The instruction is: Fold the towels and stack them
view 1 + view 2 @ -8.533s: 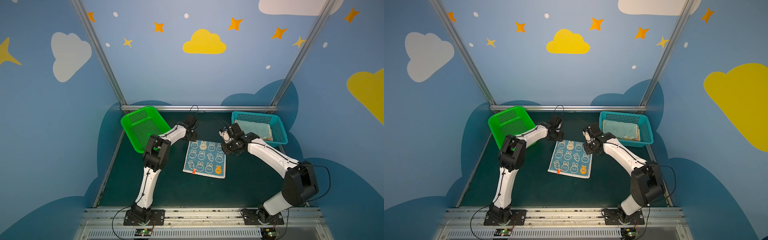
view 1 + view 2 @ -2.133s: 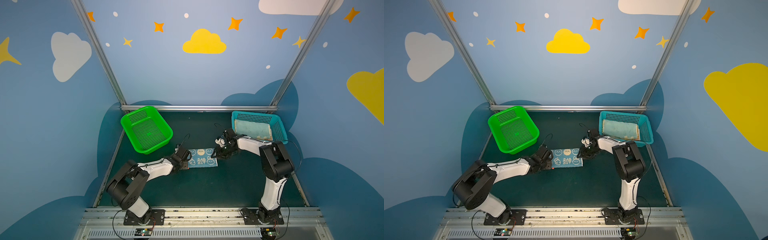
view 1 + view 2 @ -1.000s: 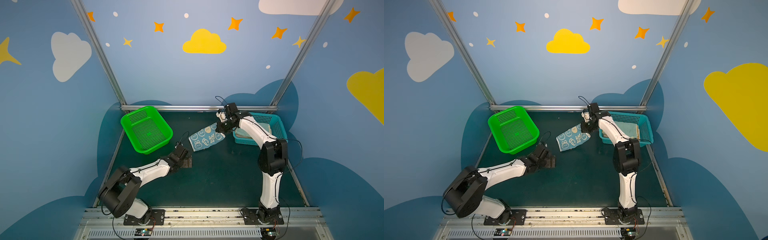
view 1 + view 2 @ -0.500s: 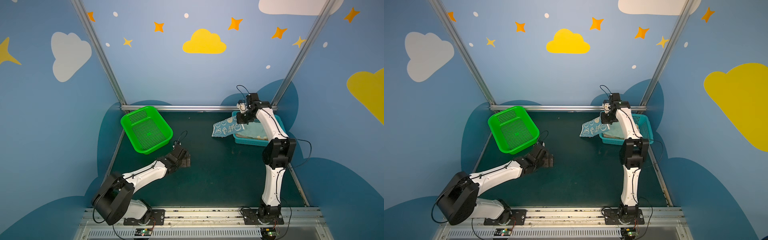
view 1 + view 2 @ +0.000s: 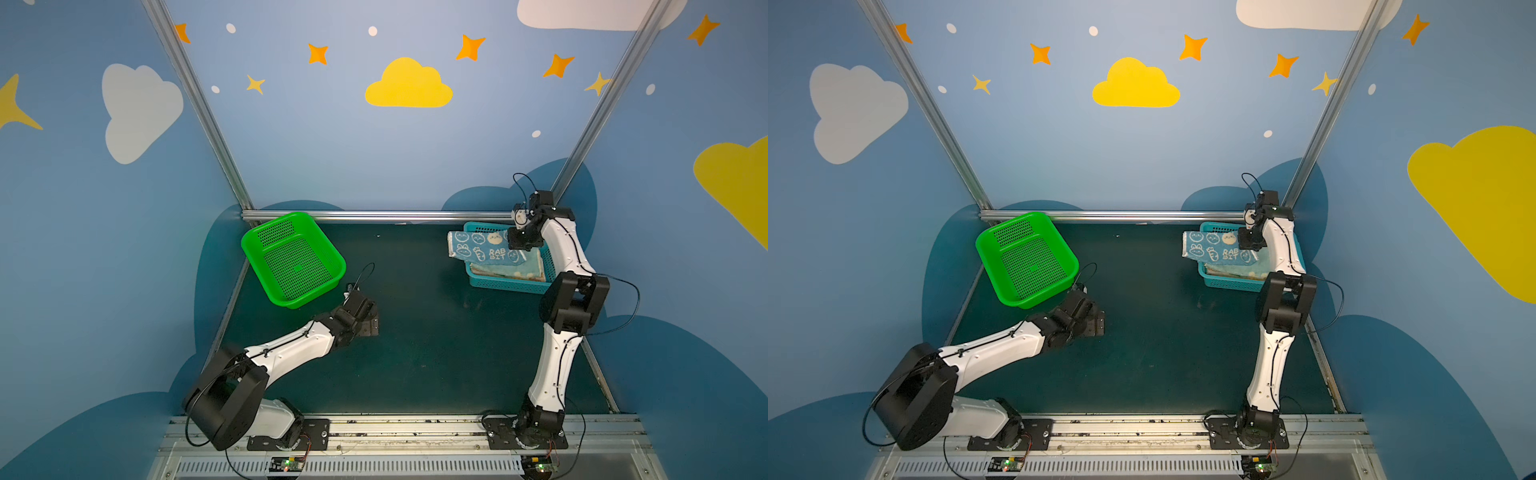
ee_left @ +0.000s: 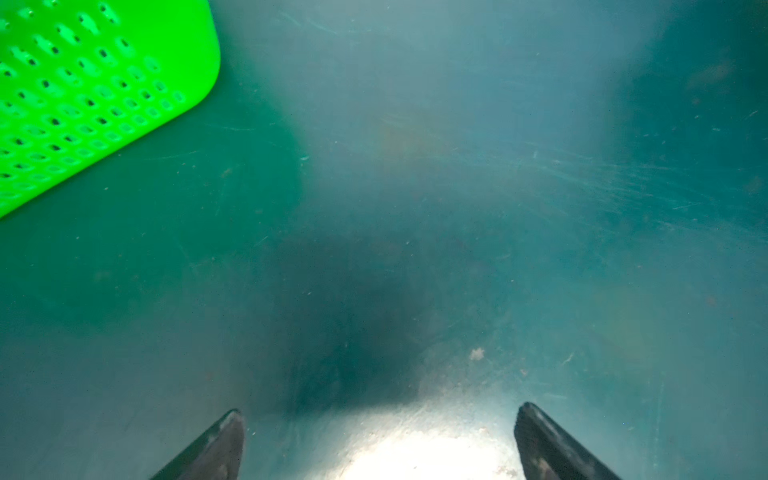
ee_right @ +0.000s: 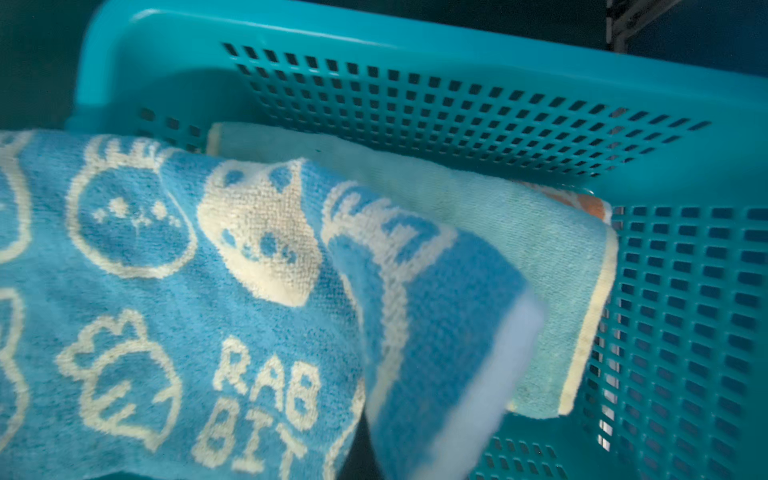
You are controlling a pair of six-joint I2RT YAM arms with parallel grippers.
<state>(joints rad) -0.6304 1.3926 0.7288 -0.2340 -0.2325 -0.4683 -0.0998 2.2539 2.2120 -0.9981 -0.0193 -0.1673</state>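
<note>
the right claw (image 5: 524, 242) is clamping the blue towel (image 5: 478, 249) over the teal basket (image 5: 505, 284), its length overhanging the rim leftward; the left claw (image 6: 380, 409) is gaping afar.

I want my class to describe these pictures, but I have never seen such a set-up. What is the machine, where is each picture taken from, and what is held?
It is a robot: two white jointed arms at a dark green table, each ending in a two-fingered claw. Two pictures look down on the whole scene; the two close-ups come from cameras on the wrists. The left claw is open and empty, low over the table beside an empty green basket. The right claw is shut on a folded blue towel with white rabbits, holding it over a teal basket where other folded towels lie.
</note>
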